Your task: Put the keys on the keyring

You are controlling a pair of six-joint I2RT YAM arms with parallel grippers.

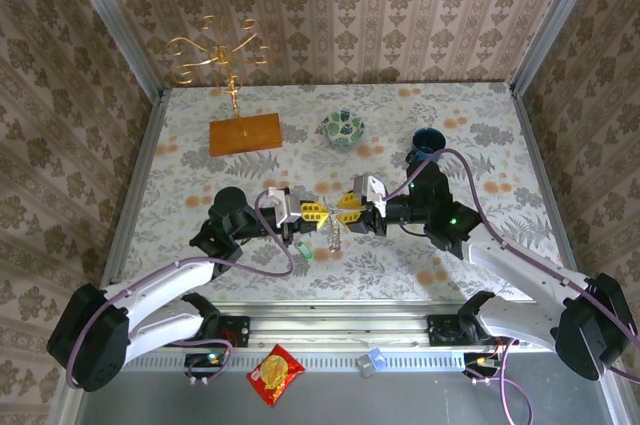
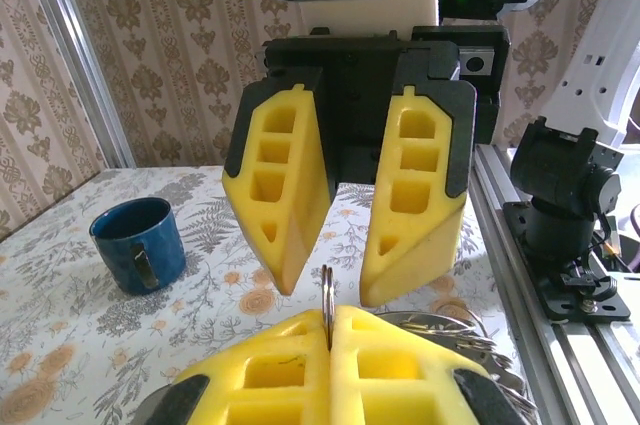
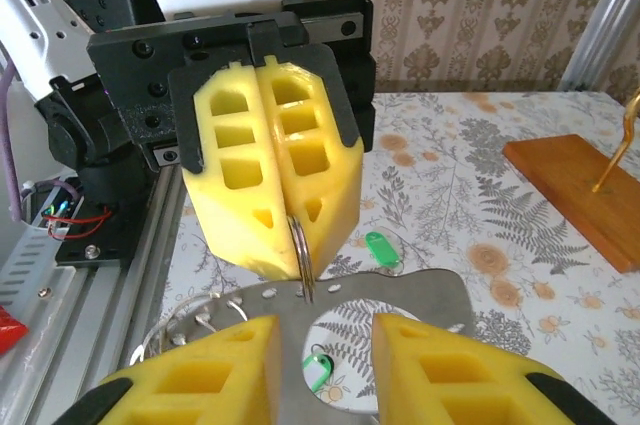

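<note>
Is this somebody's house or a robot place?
Probably a robot practice booth dressed like a home: wallpaper on panels between metal posts, with the left arm and right arm bolted to a metal rail.

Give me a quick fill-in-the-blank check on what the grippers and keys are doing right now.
1. The left gripper is ___ on the thin keyring.
2. The right gripper faces it with its jaws ___.
3. A green-headed key lies on the ___.
4. The mug is ___ in colour.

Missing words: shut; open; table; blue.
</note>
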